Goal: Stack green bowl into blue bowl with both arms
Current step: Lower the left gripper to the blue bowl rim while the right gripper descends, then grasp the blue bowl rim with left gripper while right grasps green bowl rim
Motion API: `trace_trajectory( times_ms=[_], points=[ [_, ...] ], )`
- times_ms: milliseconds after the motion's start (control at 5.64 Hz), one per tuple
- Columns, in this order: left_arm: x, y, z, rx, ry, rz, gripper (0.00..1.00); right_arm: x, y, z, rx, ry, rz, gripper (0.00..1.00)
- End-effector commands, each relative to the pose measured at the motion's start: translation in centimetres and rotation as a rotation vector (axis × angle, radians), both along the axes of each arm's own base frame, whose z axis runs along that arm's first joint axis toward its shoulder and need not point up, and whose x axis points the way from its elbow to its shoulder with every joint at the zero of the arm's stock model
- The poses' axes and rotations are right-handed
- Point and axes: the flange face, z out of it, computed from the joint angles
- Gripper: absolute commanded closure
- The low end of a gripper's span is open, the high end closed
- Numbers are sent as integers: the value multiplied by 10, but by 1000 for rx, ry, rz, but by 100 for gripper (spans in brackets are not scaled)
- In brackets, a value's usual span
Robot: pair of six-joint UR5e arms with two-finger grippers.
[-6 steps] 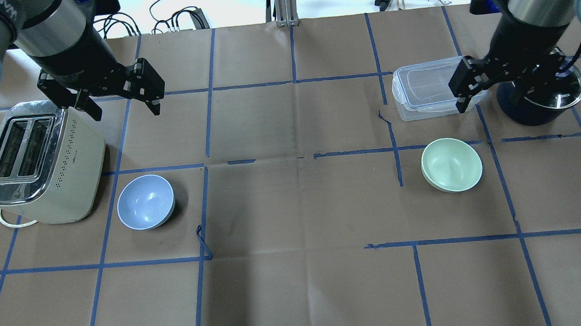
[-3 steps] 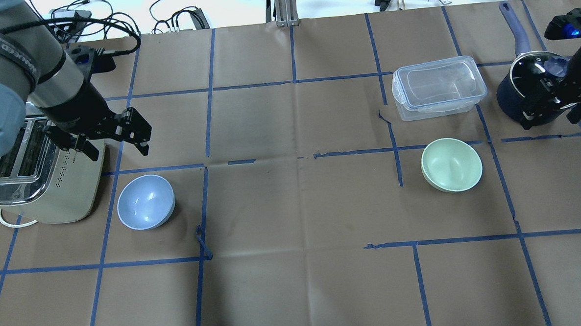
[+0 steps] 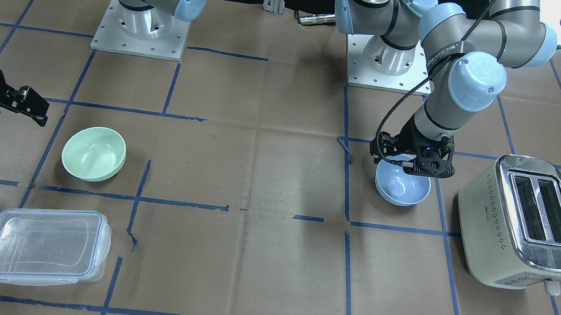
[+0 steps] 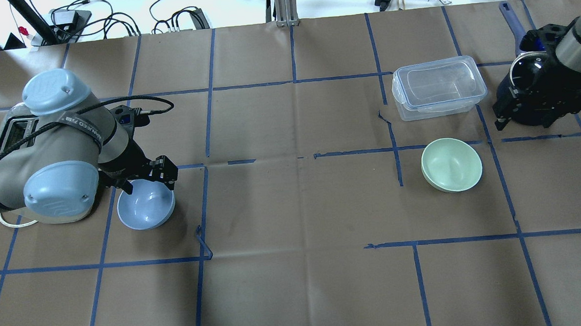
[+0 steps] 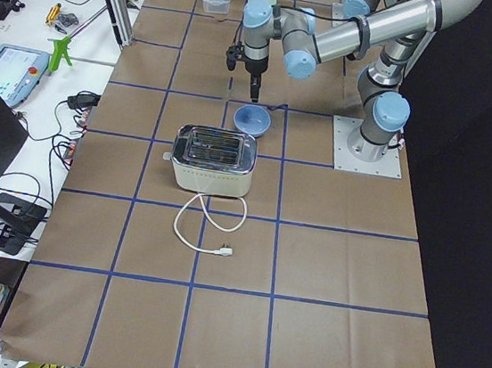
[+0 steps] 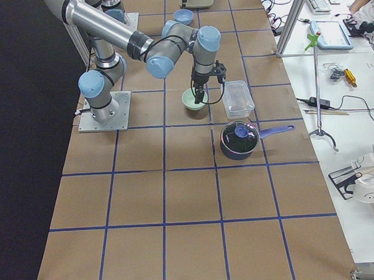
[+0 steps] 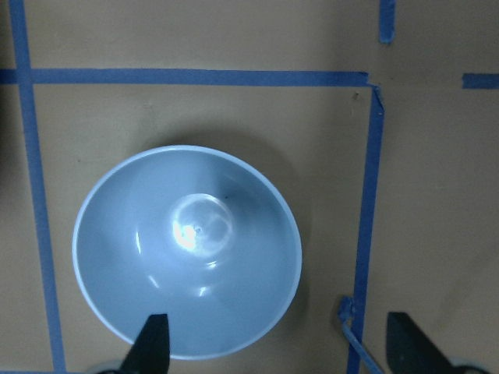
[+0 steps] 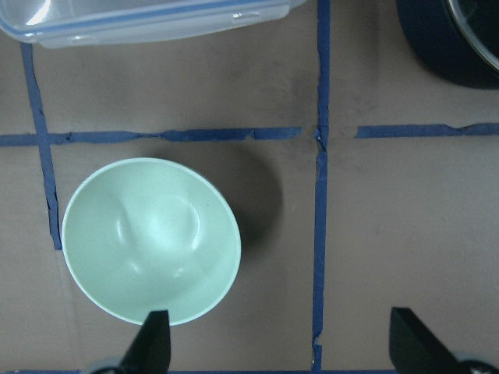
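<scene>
In the overhead view the left arm (image 4: 60, 158) covers most of the toaster (image 3: 526, 222) and part of the rim of the blue bowl (image 4: 146, 208). The right arm (image 4: 577, 47) is cut off by the frame edge there and hides much of the dark saucepan (image 6: 240, 141). Each wrist view shows only two fingertips, at its bottom edge.

The blue bowl stands upright on the table (image 4: 297, 207), mouth up, just beside the toaster on the robot's left side. The green bowl (image 4: 451, 165) stands the same way on the right side, near the clear lidded container (image 4: 439, 88) and well apart from the blue one. Both are round (so neither has a long axis to speak of).

The left fingers (image 7: 152, 347) are spread wide and grasp nothing. One tip shows over the blue bowl's rim, the other over bare table beyond a tape line. The left side view shows a gap between them and the bowl below.

The right fingers (image 8: 152, 347) are likewise spread and empty, with one tip over the green bowl's rim and the other over bare table. Their height above the bowl is hard to judge.
</scene>
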Motion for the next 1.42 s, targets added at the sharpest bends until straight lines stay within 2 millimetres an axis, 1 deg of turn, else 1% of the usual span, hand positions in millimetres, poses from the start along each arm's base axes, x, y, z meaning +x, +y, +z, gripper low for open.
trace_trajectory(
  times_ms=[0, 177, 355, 532, 710, 887, 1065, 1242],
  points=[
    [-1, -6, -47, 79, 13, -8, 6, 20, -1, -57, -6, 6, 10, 0],
    [-4, -6, -59, 107, 14, -19, 20, 25, 14, -83, 0, 12, 12, 0],
    [-4, -5, -58, 106, 15, -23, 38, 29, 25, -97, 32, 2, 12, 0],
    [-4, -6, -62, 113, 17, -22, 67, 32, 33, -108, 56, -7, 14, 0],
    [-6, -6, -64, 117, 19, -23, 89, 34, 40, -116, 73, -11, 16, 0],
    [-6, -8, -56, 100, 15, -25, 98, 34, 41, -119, 58, -7, 22, 0],
    [-6, -10, -49, 80, 9, -19, 98, 34, 41, -119, 41, -1, 23, 0],
    [-17, -21, -34, 43, 7, -23, 98, 34, 42, -121, 40, -3, 20, 6]
  ],
)
